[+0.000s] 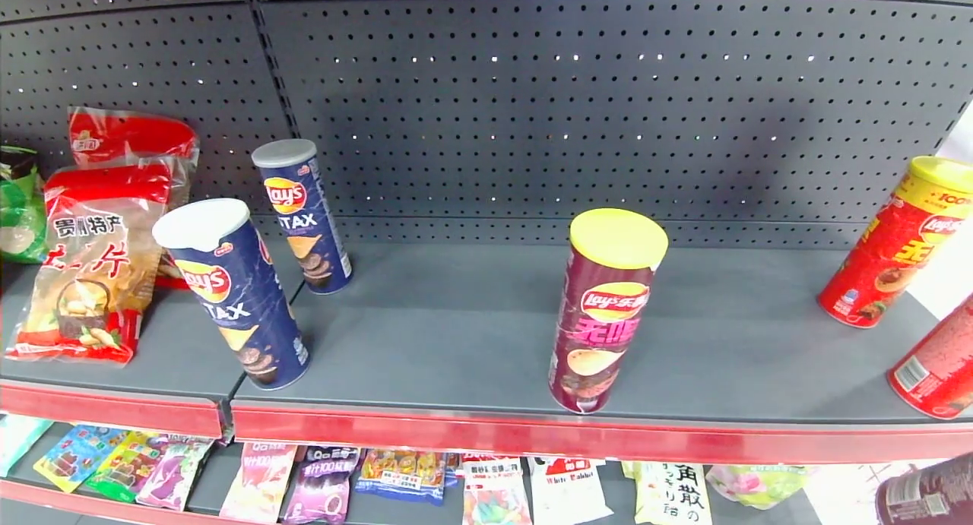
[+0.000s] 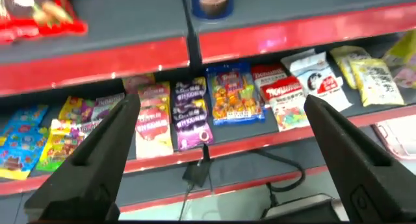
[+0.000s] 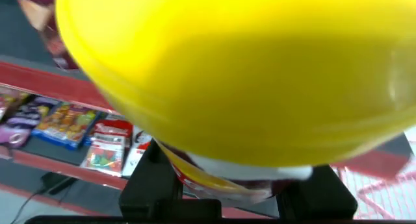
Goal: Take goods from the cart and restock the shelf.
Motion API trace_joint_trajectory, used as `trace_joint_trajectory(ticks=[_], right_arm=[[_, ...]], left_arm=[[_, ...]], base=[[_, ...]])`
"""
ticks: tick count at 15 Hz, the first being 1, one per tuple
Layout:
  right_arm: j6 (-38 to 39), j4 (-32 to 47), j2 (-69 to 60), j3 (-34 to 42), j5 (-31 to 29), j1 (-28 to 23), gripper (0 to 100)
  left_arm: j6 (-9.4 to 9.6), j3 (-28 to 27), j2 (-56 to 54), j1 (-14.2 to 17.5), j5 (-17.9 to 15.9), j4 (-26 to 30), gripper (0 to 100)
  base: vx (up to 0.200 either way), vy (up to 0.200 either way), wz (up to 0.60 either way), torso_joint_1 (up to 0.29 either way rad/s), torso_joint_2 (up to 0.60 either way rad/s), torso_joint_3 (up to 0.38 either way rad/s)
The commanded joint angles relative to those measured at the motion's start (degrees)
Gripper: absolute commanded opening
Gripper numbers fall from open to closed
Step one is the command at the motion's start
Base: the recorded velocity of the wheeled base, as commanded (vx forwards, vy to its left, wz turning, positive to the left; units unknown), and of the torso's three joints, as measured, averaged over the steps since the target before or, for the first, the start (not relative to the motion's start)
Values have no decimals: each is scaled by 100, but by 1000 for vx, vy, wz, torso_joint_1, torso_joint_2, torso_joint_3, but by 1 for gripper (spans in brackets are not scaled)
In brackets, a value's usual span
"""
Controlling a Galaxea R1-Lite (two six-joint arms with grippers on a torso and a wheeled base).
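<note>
1. The can (image 3: 247,74) is clamped in the right pincer (image 3: 234,185), with its yellow lid turned toward the wrist. It sits low and right of the shelf (image 1: 456,335) edge.
2. The free gap beside the maroon can (image 1: 604,312) lies up and left, so the right arm is nearer.
3. The left pincer (image 2: 221,107) is spread apart and faces the lower snack packs (image 2: 286,97).

One yellow-lidded can (image 3: 247,74) is sitting in the right end effector (image 3: 234,188); a maroon can (image 1: 604,312) is standing upright on the shelf (image 1: 471,343).
</note>
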Motion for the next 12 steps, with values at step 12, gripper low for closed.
trace_joint_trajectory(ticks=[12], right_arm=[[9, -1955, 6574, -3823, 782, 881, 0]], left_arm=[[-160, 573, -829, 73, 315, -102, 100]], base=[[0, 0, 0, 0, 0, 0]])
